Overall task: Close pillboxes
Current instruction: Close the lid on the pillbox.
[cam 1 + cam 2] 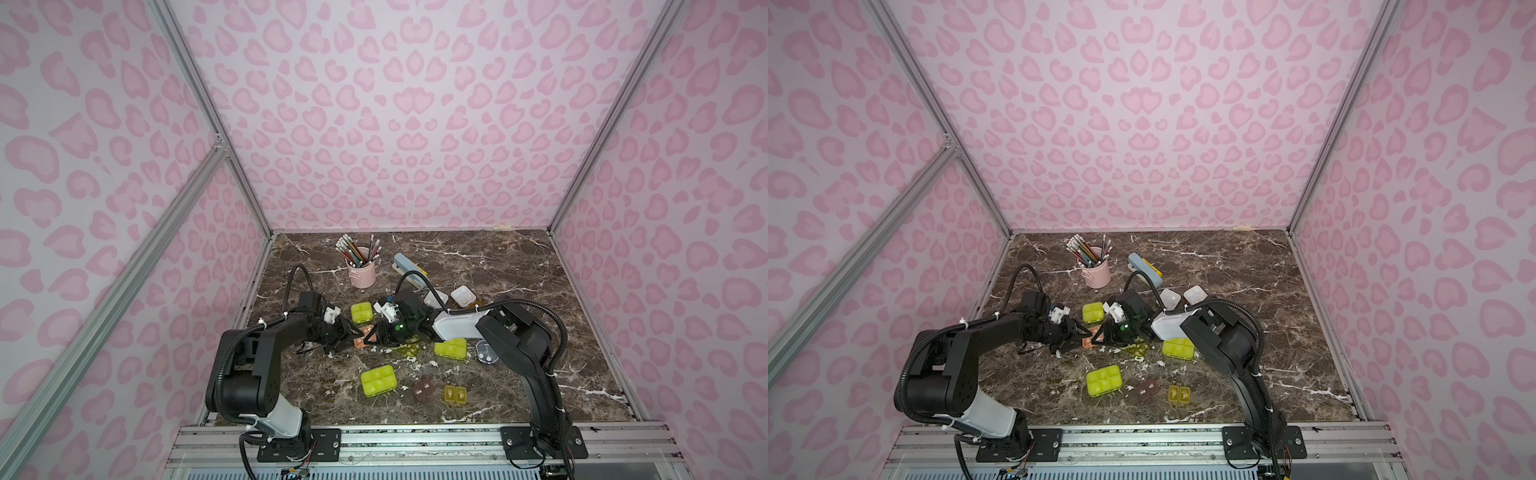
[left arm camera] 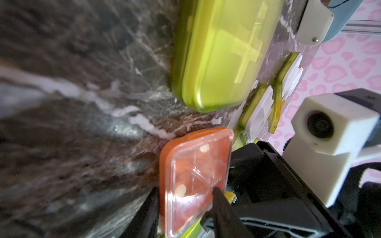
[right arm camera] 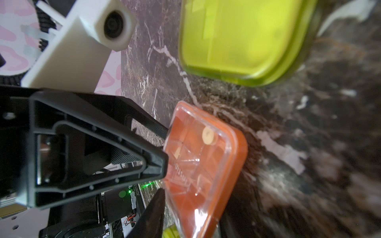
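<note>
A salmon pillbox [image 1: 362,337] with a clear lid is tilted up off the marble, mid-table, between both arms. My left gripper [image 2: 185,190] has one fingertip on the lid beside the logo and the other against the salmon base [image 2: 165,164]. My right gripper [image 3: 191,206] is part-open around the same box [image 3: 206,160] from the opposite side. Its far finger is mostly hidden behind the box. Shut lime pillboxes lie behind [image 1: 361,312], in front [image 1: 377,380] and to the right [image 1: 451,348]. Brown [image 1: 424,388], yellow [image 1: 456,394] and round grey [image 1: 486,352] ones lie nearer the front.
A pink pencil cup [image 1: 362,272] and a blue-grey stapler [image 1: 409,266] stand behind the grippers. Two white trays [image 1: 462,296] with lids open sit at the back right, under the right arm's cable. A loose-looking lime lid [image 1: 409,351] lies flat below the right wrist.
</note>
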Tool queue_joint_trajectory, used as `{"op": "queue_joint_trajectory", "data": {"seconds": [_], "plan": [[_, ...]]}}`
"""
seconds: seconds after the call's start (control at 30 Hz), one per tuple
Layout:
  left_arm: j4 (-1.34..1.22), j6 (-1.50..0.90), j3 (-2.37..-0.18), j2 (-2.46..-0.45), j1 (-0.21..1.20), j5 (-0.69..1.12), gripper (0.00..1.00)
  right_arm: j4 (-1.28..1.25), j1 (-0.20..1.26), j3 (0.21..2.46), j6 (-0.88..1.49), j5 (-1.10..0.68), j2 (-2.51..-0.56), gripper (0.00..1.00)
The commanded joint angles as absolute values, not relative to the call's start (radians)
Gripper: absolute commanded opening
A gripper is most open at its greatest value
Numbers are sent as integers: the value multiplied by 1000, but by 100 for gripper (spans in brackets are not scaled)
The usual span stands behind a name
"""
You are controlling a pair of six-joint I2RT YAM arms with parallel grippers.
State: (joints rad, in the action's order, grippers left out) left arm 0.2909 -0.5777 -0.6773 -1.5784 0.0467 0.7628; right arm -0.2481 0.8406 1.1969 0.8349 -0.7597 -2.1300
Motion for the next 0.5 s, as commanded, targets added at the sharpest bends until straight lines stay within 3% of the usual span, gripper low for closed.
{"op": "queue_joint_trajectory", "data": {"seconds": [0.0,0.47], "plan": [[296,-566,-686,-1578,47,782,47,-267,844,1191,830,-763,-2136,44],[312,-561,-690,-1579,48,766,60,-260,845,1192,829,-752,-2134,58]]}}
